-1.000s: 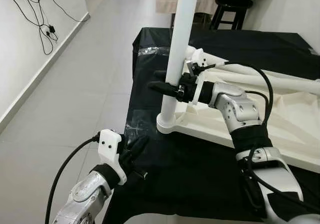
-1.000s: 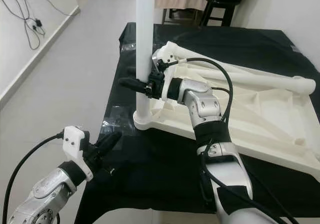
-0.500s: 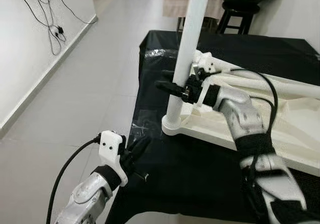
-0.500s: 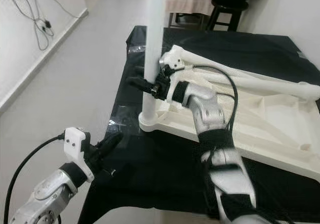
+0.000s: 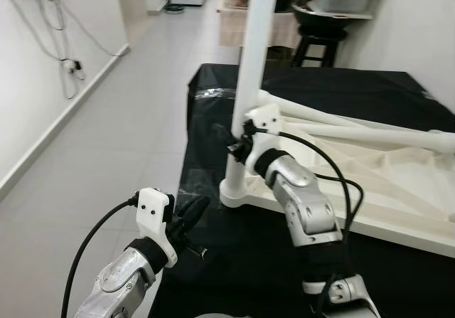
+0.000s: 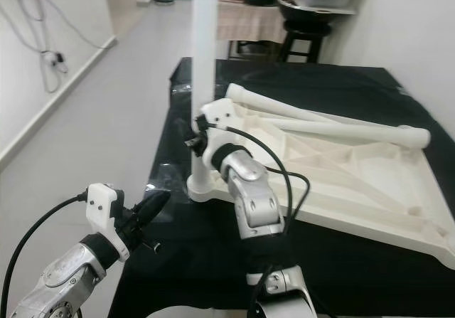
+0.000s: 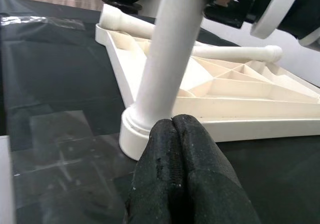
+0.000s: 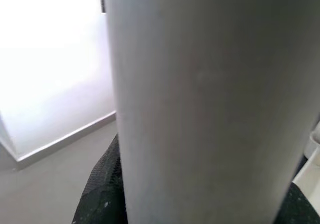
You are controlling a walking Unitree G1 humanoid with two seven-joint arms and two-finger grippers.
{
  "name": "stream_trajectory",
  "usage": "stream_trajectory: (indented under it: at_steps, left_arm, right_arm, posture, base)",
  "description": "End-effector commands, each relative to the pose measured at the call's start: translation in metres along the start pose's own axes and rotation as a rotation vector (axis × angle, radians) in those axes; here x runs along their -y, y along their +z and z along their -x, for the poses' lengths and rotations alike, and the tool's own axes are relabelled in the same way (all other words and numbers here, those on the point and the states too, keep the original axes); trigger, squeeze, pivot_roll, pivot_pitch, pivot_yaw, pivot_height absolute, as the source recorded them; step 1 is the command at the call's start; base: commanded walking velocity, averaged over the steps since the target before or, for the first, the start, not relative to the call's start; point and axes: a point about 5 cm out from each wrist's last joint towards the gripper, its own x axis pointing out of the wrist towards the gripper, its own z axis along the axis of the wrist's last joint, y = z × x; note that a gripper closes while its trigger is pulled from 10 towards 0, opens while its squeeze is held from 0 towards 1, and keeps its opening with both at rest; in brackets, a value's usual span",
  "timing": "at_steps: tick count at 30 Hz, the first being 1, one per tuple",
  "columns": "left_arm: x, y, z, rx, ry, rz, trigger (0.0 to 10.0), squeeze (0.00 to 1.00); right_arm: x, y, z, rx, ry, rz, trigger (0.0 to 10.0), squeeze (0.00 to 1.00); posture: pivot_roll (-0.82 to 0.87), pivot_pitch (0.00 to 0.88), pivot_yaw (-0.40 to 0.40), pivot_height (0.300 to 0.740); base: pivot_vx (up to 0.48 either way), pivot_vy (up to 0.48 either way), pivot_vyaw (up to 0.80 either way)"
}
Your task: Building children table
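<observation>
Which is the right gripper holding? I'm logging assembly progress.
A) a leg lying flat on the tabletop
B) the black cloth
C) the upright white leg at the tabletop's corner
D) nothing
C: the right gripper is clamped on the upright white leg, which stands at the corner of the overturned tabletop.

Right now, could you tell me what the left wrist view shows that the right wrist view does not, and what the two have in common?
The left wrist view takes in the left gripper with its fingers pressed together, the ribbed underside of the white tabletop lying on the black cloth, the leg's flared foot seated at the tabletop's corner, and a second leg lying across it. The right wrist view adds a pale wall and skirting board, seen in the background. Both share the upright white leg.
</observation>
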Motion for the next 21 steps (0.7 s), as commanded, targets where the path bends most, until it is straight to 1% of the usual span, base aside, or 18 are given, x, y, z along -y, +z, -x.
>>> stream_trajectory:
  at_steps: [1, 2, 4, 5, 6, 7, 8, 9, 10, 11, 12, 14, 16, 17, 18, 20, 21]
  left_arm:
    - [-0.001, -0.003, 0.002, -0.016, 0.008, 0.000, 10.0, 0.00]
    - [-0.001, -0.003, 0.002, -0.015, 0.009, 0.000, 10.0, 0.00]
    - [-0.001, -0.003, 0.002, -0.015, 0.009, 0.000, 10.0, 0.00]
    - [-0.001, -0.003, 0.001, -0.015, 0.008, 0.001, 10.0, 0.00]
    - [-0.002, -0.003, 0.001, -0.016, 0.003, 0.007, 10.0, 0.00]
    - [-0.002, -0.003, 0.001, -0.016, 0.003, 0.007, 10.0, 0.00]
    - [-0.002, -0.003, 0.000, -0.016, 0.001, 0.009, 10.0, 0.00]
    - [-0.002, -0.003, 0.000, -0.017, 0.000, 0.010, 10.0, 0.00]
    - [-0.002, -0.003, 0.000, -0.017, -0.001, 0.010, 10.0, 0.00]
    - [-0.002, -0.003, 0.000, -0.017, -0.001, 0.010, 10.0, 0.00]
    - [-0.002, -0.003, 0.000, -0.016, -0.001, 0.010, 10.0, 0.00]
    - [-0.002, -0.003, 0.000, -0.016, -0.001, 0.010, 10.0, 0.00]
    - [0.000, -0.004, -0.001, -0.015, -0.002, 0.011, 10.0, 0.00]
    - [0.001, -0.004, -0.001, -0.014, -0.001, 0.011, 10.0, 0.00]
    - [0.002, -0.004, -0.001, -0.013, 0.000, 0.011, 10.0, 0.00]
    - [0.002, -0.004, -0.001, -0.013, 0.000, 0.011, 10.0, 0.00]
    - [0.002, -0.004, -0.001, -0.012, 0.000, 0.011, 10.0, 0.00]
  right_arm:
    - [0.001, -0.053, 0.007, -0.235, -0.001, -0.047, 10.0, 0.00]
    - [-0.002, -0.048, 0.006, -0.218, 0.030, -0.068, 10.0, 1.00]
    - [-0.002, -0.048, 0.006, -0.218, 0.030, -0.068, 10.0, 1.00]
    - [-0.007, -0.042, 0.006, -0.207, 0.050, -0.077, 10.0, 1.00]
    - [0.000, -0.018, -0.001, -0.096, 0.212, -0.103, 10.0, 0.00]
    - [0.000, -0.018, -0.001, -0.096, 0.212, -0.103, 10.0, 0.00]
    - [0.005, -0.005, -0.002, -0.033, 0.315, -0.090, 10.0, 0.00]
    - [0.009, 0.002, -0.002, 0.007, 0.380, -0.077, 10.0, 0.00]
    - [0.011, 0.005, -0.001, 0.022, 0.411, -0.068, 10.0, 0.00]
    - [0.011, 0.005, -0.001, 0.022, 0.411, -0.068, 10.0, 0.00]
    - [0.016, 0.010, 0.000, 0.029, 0.497, -0.058, 10.0, 0.00]
    - [0.016, 0.010, 0.000, 0.029, 0.497, -0.058, 10.0, 0.00]
    - [0.030, 0.015, 0.002, -0.001, 0.641, -0.053, 10.0, 0.00]
    - [0.036, 0.015, 0.002, -0.025, 0.697, -0.055, 10.0, 0.00]
    - [0.039, 0.014, 0.003, -0.046, 0.738, -0.058, 10.0, 0.00]
    - [0.039, 0.014, 0.003, -0.046, 0.738, -0.058, 10.0, 0.00]
    - [0.041, 0.012, 0.004, -0.062, 0.767, -0.066, 9.8, 0.00]
  posture:
    - [0.05, 0.094, -0.044, 0.740]
    - [0.05, 0.093, -0.045, 0.740]
    - [0.05, 0.093, -0.045, 0.740]
    - [0.05, 0.092, -0.045, 0.740]
    - [0.04, 0.089, -0.045, 0.740]
    - [0.04, 0.089, -0.045, 0.740]
    - [0.05, 0.086, -0.044, 0.740]
    - [0.05, 0.086, -0.044, 0.740]
    - [0.05, 0.086, -0.044, 0.740]
    - [0.05, 0.086, -0.044, 0.740]
    - [0.05, 0.082, -0.047, 0.740]
    - [0.05, 0.082, -0.047, 0.740]
    - [0.06, 0.081, -0.056, 0.740]
    - [0.06, 0.081, -0.058, 0.740]
    - [0.06, 0.082, -0.060, 0.740]
    - [0.06, 0.082, -0.060, 0.740]
    - [0.06, 0.082, -0.060, 0.740]
  base:
    - [0.000, 0.000, 0.00]
    - [0.000, 0.000, 0.00]
    - [0.000, 0.000, 0.00]
    - [0.000, 0.000, 0.00]
    - [0.000, 0.000, 0.00]
    - [0.000, 0.000, 0.00]
    - [0.000, 0.000, 0.00]
    - [0.000, 0.000, 0.00]
    - [0.000, 0.000, 0.00]
    - [0.000, 0.000, 0.00]
    - [0.000, 0.000, 0.00]
    - [0.000, 0.000, 0.00]
    - [0.000, 0.000, 0.00]
    - [0.000, 0.000, 0.00]
    - [0.000, 0.000, 0.00]
    - [0.000, 0.000, 0.00]
    - [0.000, 0.000, 0.00]
